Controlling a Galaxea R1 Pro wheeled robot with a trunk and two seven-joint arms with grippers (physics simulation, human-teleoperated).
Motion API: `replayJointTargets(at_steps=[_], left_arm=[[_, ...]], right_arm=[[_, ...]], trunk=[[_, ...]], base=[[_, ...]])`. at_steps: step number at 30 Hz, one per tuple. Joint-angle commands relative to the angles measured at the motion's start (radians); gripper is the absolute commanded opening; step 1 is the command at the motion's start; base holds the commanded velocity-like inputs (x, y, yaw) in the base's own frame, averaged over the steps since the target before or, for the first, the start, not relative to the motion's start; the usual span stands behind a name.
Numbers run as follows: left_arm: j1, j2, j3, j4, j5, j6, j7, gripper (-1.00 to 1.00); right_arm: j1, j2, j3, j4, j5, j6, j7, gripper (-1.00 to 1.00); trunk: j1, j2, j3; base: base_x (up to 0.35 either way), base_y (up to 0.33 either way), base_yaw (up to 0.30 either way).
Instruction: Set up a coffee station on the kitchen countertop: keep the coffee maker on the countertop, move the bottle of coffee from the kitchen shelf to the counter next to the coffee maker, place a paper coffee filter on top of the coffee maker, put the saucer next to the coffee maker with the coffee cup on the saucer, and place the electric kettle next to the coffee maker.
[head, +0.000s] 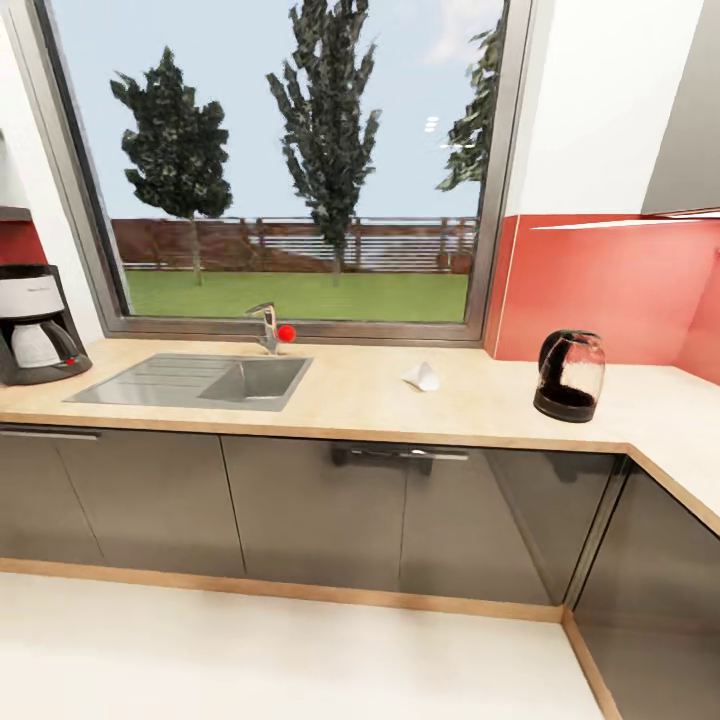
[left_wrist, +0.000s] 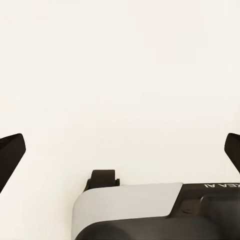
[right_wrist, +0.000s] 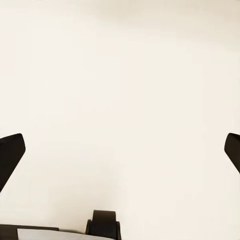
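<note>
Facing the countertop (head: 350, 400), nothing is held: both the left gripper (left_wrist: 120, 150) and right gripper (right_wrist: 120, 150) are spread wide. The kettle (head: 569, 375) and paper filter (head: 423, 376) sit well apart from the coffee maker (head: 35, 325); an approach is probably needed first.

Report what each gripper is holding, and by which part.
Nothing. The left gripper and right gripper are both open, with only pale floor between their fingers.

Black-and-white coffee maker (head: 36, 322) upright at countertop (head: 480, 405) far left end. White paper coffee filter (head: 423, 376) mid-counter. Dark electric kettle (head: 569, 375) upright near right corner.
</note>
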Motion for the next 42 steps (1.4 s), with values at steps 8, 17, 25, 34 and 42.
replayJointTargets(at_steps=[8, 17, 25, 34, 42], left_arm=[[0.000, 0.000, 0.002, -0.004, -0.001, -0.001, 0.001, 1.00], [0.000, -0.001, 0.003, -0.048, 0.006, -0.001, 0.000, 1.00], [0.000, 0.000, 0.004, -0.060, 0.006, -0.002, -0.002, 1.00], [0.000, 0.000, 0.004, -0.059, 0.006, -0.003, -0.003, 1.00], [0.000, 0.000, 0.002, -0.061, 0.006, -0.004, -0.005, 1.00]], right_arm=[[-0.001, -0.001, 0.005, -0.001, 0.000, 0.000, 0.000, 1.00], [0.000, 0.011, 0.185, -0.531, 0.033, -0.002, 0.033, 1.00], [0.048, 0.005, 0.234, -0.961, 0.040, 0.059, 0.040, 1.00], [0.085, -0.001, 0.238, -1.388, 0.042, 0.282, 0.039, 1.00], [-0.109, -0.032, 0.236, -1.458, 0.044, 0.428, 0.036, 1.00]], trunk=[[0.000, 0.000, -0.001], [0.000, 0.000, -0.001], [0.000, 0.000, -0.001], [0.000, 0.000, -0.001], [0.000, 0.000, -0.001]], base=[[0.001, -0.002, 0.006], [0.000, 0.000, 0.000], [0.000, 0.000, 0.000], [0.000, 0.000, 0.000], [0.000, 0.000, 0.000]])
